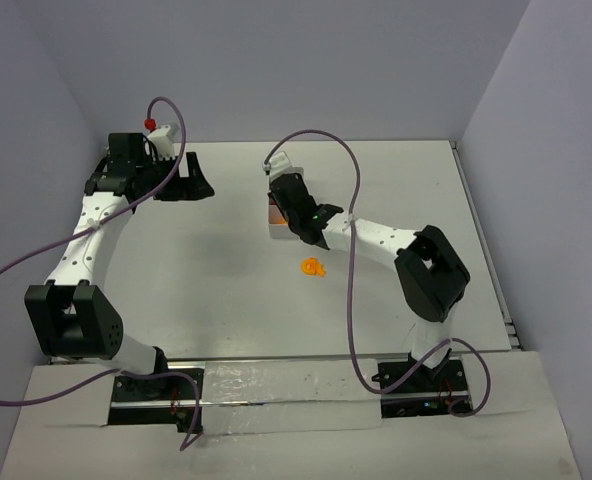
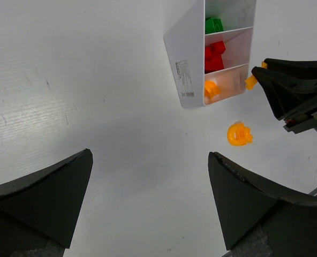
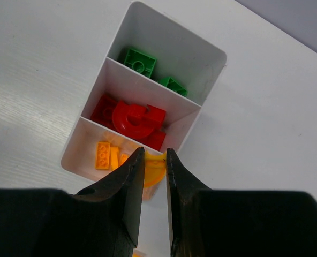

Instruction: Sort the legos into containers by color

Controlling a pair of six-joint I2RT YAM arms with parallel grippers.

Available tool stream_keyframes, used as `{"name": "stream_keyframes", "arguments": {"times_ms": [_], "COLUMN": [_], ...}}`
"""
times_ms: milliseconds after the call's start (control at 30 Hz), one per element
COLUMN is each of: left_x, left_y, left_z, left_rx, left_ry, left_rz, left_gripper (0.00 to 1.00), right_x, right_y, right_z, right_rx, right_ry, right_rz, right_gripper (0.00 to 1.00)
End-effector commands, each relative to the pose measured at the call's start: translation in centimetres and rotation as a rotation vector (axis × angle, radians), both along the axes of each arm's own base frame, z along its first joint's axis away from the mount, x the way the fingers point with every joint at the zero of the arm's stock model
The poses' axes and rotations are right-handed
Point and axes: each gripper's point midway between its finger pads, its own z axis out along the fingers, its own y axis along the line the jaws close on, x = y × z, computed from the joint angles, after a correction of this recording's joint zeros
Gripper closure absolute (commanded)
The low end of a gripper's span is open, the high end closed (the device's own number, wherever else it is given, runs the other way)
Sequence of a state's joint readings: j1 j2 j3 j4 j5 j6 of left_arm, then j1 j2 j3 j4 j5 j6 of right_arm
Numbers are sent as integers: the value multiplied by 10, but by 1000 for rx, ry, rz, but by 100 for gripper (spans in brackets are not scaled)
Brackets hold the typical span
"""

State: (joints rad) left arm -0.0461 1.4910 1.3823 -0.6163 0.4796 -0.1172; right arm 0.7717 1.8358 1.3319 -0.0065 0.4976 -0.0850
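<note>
1. The table (image 1: pixel 226 300) is the biggest thing here. I tell every place from the white tray that sits on it.
2. My left gripper (image 2: pixel 149 158) is well apart from the tray, off to its left. Its jaws stand wide and hold nothing.
3. My right gripper (image 3: pixel 153 160) hangs over the tray's near end, the end toward the arm bases. Its jaws are pinched narrow on one orange curved piece (image 2: pixel 250 81).
4. The tray (image 3: pixel 172 40) has three boxes in a row.
5. The red legos (image 3: pixel 131 119) fill the tray's middle box.
6. The green legos (image 3: pixel 139 62) lie in the tray's far box.
7. The small orange legos (image 3: pixel 103 155) lie in the tray's near box.
8. I think I am at the drop step for the held piece. It looks very close to the tray's end wall. My next move should be to spread the jaws over the orange box.
9. One loose orange piece (image 2: pixel 239 134) lies on the table near the tray's near end, not touching it. I think it is the next one to fetch.
</note>
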Motion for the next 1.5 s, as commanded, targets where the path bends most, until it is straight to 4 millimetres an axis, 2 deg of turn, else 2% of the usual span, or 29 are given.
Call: {"name": "stream_keyframes", "arguments": {"times_ms": [0, 233, 400, 467, 500, 633, 700, 800, 867, 900, 933, 967, 1000, 1100, 1133, 1233, 1333, 1467], "left_x": [6, 5, 4, 4, 4, 3, 2, 0, -1, -2, -2, -3, -4, -5, -6, -8, -9, -7], "left_y": [-1, 0, 2, 2, 3, 3, 3, 2, 1, 0, 0, 0, 0, 0, 0, 1, 1, 1], "left_z": [21, 19, 20, 20, 19, 18, 21, 24, 25, 25, 26, 26, 25, 24, 24, 23, 22, 18], "left_rx": [-23, -22, -16, -13, -11, -9, -11, -17, -21, -24, -25, -24, -22, -18, -15, -10, -6, -6], "left_ry": [-74, -71, -74, -74, -72, -72, -78, -87, -89, -91, -93, -93, -92, -95, -97, -99, -98, -91], "left_rz": [-13, -14, -12, -13, -13, -13, -15, -22, -29, -31, -32, -32, -34, -39, -41, -42, -46, -48], "left_gripper": [1, 1, 1, 1, 1, 1, 1, 1, 1, 1, 1, 1, 1, 1, 1, 1, 1, 1], "right_x": [15, 17, 19, 20, 19, 9, -6, -34, -52, -67, -79, -82, -103, -125, -137, -164, -171, -170], "right_y": [13, 17, 17, 18, 17, 19, 18, 6, 0, -5, -10, -12, -22, -33, -41, -48, -59, -66], "right_z": [28, 13, 8, 6, 6, 22, 42, 64, 50, 45, 39, 41, 15, -6, -20, -47, -69, -95], "right_rx": [42, 8, -6, -9, -11, 19, 65, 115, 91, 87, 83, 89, 67, 52, 46, 50, 24, -18], "right_ry": [-98, -70, -74, -69, -64, -46, -33, 12, 80, 130, 175, 177, 274, 353, 416, 552, 618, 685], "right_rz": [-21, -22, -28, -28, -29, -7, 22, 72, 114, 157, 188, 195, 237, 308, 342, 447, 450, 416], "right_gripper": [78, 65, 63, 56, 48, 39, 31, 10, 4, 0, 0, 0, 0, 0, 1, 6, 11, 21]}}
